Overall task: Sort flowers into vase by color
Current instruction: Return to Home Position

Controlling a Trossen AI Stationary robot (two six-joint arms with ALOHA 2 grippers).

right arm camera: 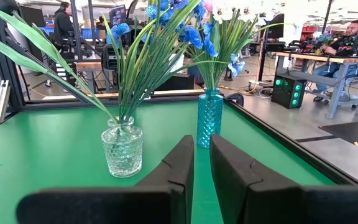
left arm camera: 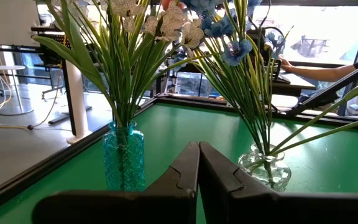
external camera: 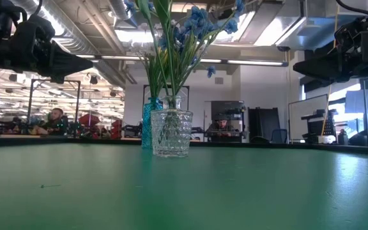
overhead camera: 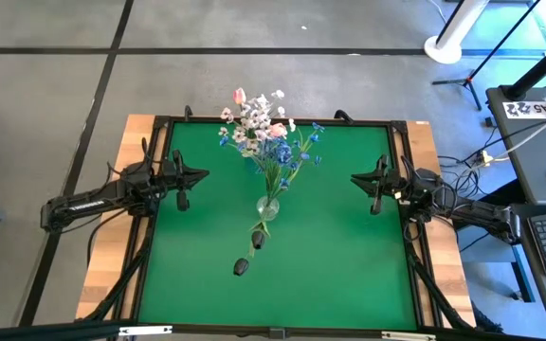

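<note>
Green worktop (overhead camera: 349, 265): flowers (overhead camera: 265, 142) stand upright in teal vase (right arm camera: 209, 118) and clear glass vase (right arm camera: 122, 148), midway between your tools. Left tool (overhead camera: 197, 174) pinched closed, empty. Right tool (overhead camera: 358, 179) seemingly a sliver ajar, empty. Both sit well clear.

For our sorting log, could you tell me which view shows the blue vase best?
The left wrist view: the blue vase stands whole and close. The right wrist view shows it farther off; in the low view the clear vase half hides it; from above, flowers cover it.
</note>
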